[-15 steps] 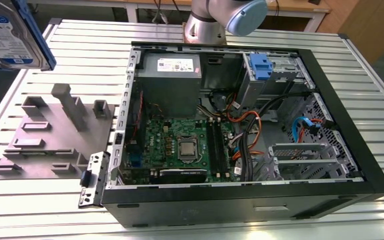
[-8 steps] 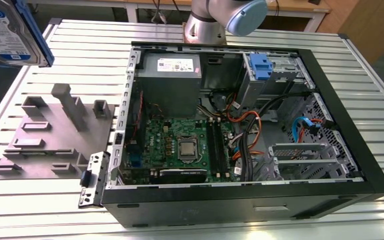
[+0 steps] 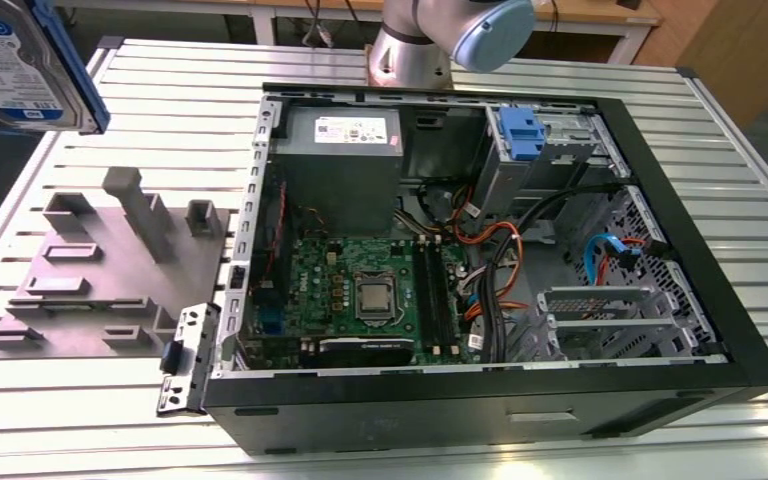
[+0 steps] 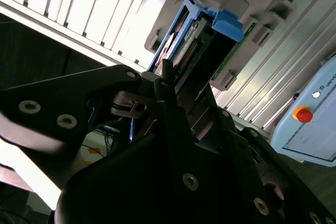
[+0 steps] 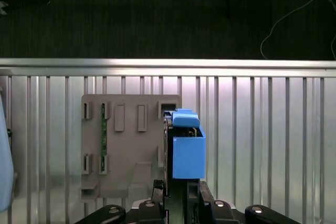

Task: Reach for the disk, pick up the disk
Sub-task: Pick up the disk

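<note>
Tool clamped on the disk
Jaws closed against its sides in both wrist views; silver-grey disk, white-and-blue label, blue rail, hangs at the exterior view's upper left, above the counter.

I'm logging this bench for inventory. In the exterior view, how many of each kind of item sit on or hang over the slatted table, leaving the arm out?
Disk: 1
Open computer case: 1
Grey fixture plate: 1
Total: 3
</note>
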Available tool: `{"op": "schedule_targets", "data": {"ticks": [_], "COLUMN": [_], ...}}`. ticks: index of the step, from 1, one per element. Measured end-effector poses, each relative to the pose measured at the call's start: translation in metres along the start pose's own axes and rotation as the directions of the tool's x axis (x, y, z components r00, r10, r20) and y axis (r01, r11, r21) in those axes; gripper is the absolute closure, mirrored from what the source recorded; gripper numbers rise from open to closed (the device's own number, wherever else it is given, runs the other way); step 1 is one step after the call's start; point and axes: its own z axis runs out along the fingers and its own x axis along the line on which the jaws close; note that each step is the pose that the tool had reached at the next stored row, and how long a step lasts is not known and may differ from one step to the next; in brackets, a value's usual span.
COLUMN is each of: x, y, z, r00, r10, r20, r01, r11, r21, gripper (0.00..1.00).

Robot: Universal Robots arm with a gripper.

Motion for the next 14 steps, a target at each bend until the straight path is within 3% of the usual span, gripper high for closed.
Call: {"op": "schedule_targets", "data": {"ticks": [11,14], "x": [-0.0004,-0.0005], "y": [-0.0297,-0.0317], "z": [0.0004,0.0005], "r00": [1.0,1.0], "r10": [0.0,0.0], "r20": [0.0,0.0001], "r01": [0.0,0.0], "r11": [1.0,1.0], "r21": [0.0001,0.0001], "gripper": [0.65,0.65]}}
